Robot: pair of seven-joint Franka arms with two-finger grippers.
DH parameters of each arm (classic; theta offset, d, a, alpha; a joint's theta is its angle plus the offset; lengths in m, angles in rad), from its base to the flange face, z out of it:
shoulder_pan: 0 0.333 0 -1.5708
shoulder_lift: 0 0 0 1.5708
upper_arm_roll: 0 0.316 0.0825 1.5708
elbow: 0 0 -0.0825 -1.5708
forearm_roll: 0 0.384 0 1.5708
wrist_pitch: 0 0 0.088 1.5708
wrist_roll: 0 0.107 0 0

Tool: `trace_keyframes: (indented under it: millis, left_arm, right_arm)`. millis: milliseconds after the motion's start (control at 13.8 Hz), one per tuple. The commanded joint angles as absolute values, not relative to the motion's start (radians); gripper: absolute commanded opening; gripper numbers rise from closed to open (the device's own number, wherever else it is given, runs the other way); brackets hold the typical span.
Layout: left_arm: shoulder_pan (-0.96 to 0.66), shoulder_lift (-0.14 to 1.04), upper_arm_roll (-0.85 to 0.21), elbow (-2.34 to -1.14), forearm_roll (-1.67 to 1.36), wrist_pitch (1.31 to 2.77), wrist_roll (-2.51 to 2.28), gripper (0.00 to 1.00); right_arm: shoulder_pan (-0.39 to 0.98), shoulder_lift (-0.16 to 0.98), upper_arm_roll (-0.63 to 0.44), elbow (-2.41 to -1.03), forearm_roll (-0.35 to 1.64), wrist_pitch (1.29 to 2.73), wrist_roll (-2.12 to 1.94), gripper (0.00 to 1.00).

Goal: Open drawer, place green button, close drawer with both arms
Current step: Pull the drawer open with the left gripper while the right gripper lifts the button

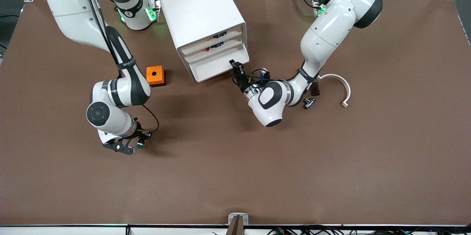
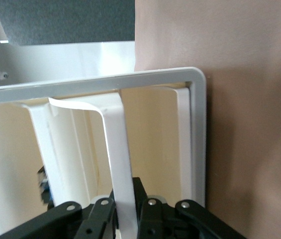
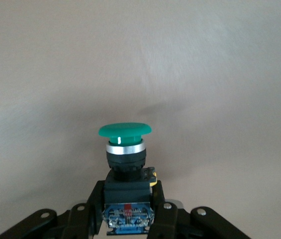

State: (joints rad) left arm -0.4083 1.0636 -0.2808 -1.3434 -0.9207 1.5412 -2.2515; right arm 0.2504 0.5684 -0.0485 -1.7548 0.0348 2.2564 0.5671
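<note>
The white cabinet (image 1: pixel 200 10) stands toward the robots' bases. My left gripper (image 1: pixel 235 67) is at the cabinet's front, at the corner of the third drawer (image 1: pixel 215 66). In the left wrist view the left gripper (image 2: pixel 125 201) is shut on the thin white edge of that drawer's front (image 2: pixel 116 149). I cannot tell how far out the drawer is. My right gripper (image 1: pixel 133 147) is shut on the green-capped button (image 1: pixel 140 144), low over the table nearer the front camera. The right wrist view shows the button (image 3: pixel 125 132) with its black-and-blue body in the right gripper (image 3: pixel 129 201).
An orange cube with a hole (image 1: pixel 155 75) sits beside the cabinet toward the right arm's end. A white curved piece (image 1: pixel 342 87), a small black button (image 1: pixel 309 103) and a brown piece (image 1: pixel 315 88) lie by the left arm. The two upper drawers (image 1: pixel 217 41) show small dark parts.
</note>
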Motion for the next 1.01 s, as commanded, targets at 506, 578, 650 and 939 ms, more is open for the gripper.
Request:
trace_keyframes:
  millis: [506,578,650,939]
  left_arm:
    - [-0.301,1.060,-0.284,-1.327,-0.963,1.525,-2.260,0.18]
    - [-0.301,1.060,-0.284,-1.324,-0.965,1.525,-2.252,0.26]
    - [-0.298,1.060,-0.284,-1.324,-0.968,1.525,-2.243,0.42]
    - [-0.284,1.052,-0.285,-1.295,-1.005,1.525,-2.111,1.00]
  right_arm:
    - [0.624,0.345,-0.048,-1.810,0.084,2.045,1.411,0.00]
    - [0.658,0.348,-0.048,-1.812,0.090,2.051,1.467,0.00]
    - [0.701,0.353,-0.048,-1.810,0.091,2.060,1.532,0.00]
    - [0.785,0.357,-0.048,-1.810,0.091,2.086,1.685,0.00]
